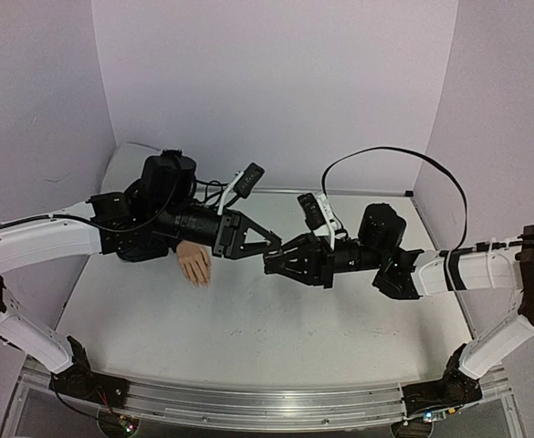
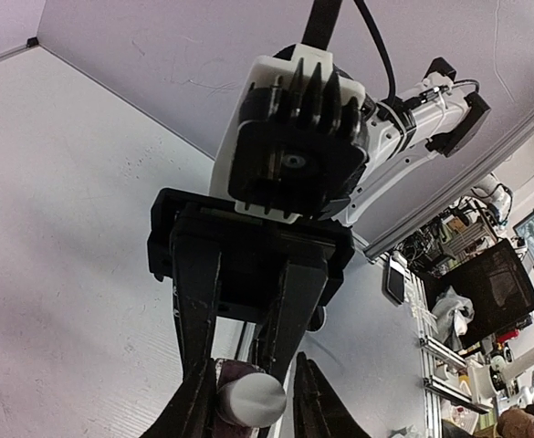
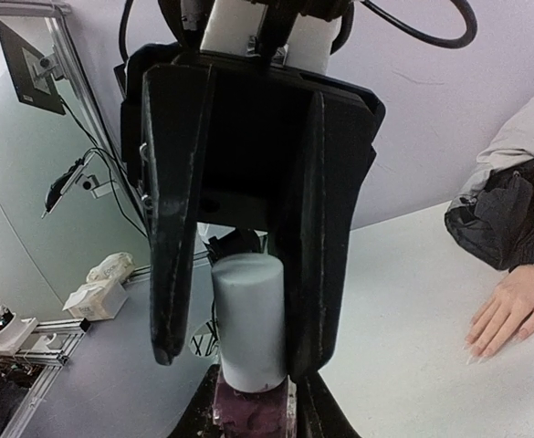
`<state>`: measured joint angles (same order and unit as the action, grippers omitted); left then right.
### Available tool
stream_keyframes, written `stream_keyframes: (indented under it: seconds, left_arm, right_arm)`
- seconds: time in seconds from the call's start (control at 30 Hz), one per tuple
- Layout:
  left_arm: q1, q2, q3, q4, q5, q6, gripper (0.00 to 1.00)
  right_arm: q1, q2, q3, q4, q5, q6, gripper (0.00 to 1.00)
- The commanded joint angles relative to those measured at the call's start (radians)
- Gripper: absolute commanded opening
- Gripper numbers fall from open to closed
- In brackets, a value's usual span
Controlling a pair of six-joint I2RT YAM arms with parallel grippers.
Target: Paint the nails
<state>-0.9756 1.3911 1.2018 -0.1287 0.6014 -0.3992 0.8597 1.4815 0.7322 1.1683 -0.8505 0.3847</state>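
The peach mannequin hand lies on the white table, its black sleeve under my left arm. In the right wrist view the hand shows at the right with its tiny nails. A nail-polish bottle is held in the air between my grippers. My right gripper is shut on its purple body. My left gripper is open around the white cap: one finger touches it and the other stands off. The cap also shows end-on in the left wrist view.
Lilac walls close the table at the back and both sides. A black cable loops above my right arm. My left arm passes over the sleeve beside the hand. The table's rail runs along the near edge.
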Motion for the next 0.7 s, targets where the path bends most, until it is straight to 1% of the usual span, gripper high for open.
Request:
stream_keyframes:
  seconds: [0.0,0.1,0.13,0.17,0.23,0.27,0.3,0.33,0.37,0.4,0.43,0.47,0.5,0.53,0.6,0.67]
  left_arm:
    - [-0.003,-0.005,0.034,0.057,0.014,0.015,0.23]
    - [-0.005,0.005,0.035,0.055,0.011,0.016,0.10]
    - [-0.005,0.004,0.031,0.054,-0.005,0.016,0.04]
    - [-0.005,0.002,0.027,0.050,-0.028,0.015,0.00]
    - [-0.004,-0.011,0.013,0.038,-0.103,0.012,0.00]
    - [-0.005,-0.018,0.007,0.012,-0.163,0.008,0.00]
    - [-0.005,-0.024,0.004,-0.022,-0.247,-0.003,0.00]
    - [-0.005,-0.025,0.011,-0.083,-0.343,-0.021,0.00]
    - [-0.005,-0.019,0.026,-0.147,-0.445,-0.040,0.00]
    - [-0.004,-0.003,0.042,-0.204,-0.520,-0.052,0.00]
    - [-0.004,0.008,0.056,-0.248,-0.567,-0.062,0.00]
    - [-0.003,0.018,0.066,-0.276,-0.589,-0.074,0.00]
    - [-0.003,0.024,0.067,-0.286,-0.591,-0.082,0.00]
    - [-0.003,0.029,0.068,-0.287,-0.592,-0.084,0.00]
    - [-0.003,0.044,0.077,-0.287,-0.562,-0.079,0.00]
    - [-0.003,0.055,0.097,-0.285,-0.520,-0.064,0.00]
  right_arm:
    - [-0.001,-0.009,0.016,0.102,-0.014,0.013,0.00]
    - [-0.002,-0.020,0.010,0.100,0.038,0.005,0.00]
    - [-0.001,-0.026,0.005,0.098,0.067,-0.001,0.00]
    - [-0.001,-0.035,0.001,0.083,0.113,-0.015,0.00]
    - [0.000,-0.058,-0.006,0.002,0.310,-0.063,0.00]
    - [0.002,-0.072,-0.005,-0.084,0.459,-0.088,0.00]
    - [0.008,-0.077,-0.003,-0.128,0.632,-0.104,0.00]
    - [0.023,-0.082,0.002,-0.201,0.887,-0.108,0.00]
    - [0.058,-0.077,0.024,-0.323,1.181,-0.101,0.00]
    - [0.094,-0.055,0.055,-0.408,1.419,-0.091,0.00]
    - [0.133,-0.033,0.089,-0.471,1.608,-0.089,0.00]
    - [0.169,-0.012,0.115,-0.490,1.717,-0.108,0.00]
    - [0.200,0.005,0.135,-0.487,1.761,-0.143,0.00]
    - [0.217,0.024,0.154,-0.468,1.731,-0.185,0.00]
    - [0.219,0.059,0.182,-0.437,1.557,-0.244,0.00]
    - [0.220,0.070,0.180,-0.385,1.379,-0.267,0.00]
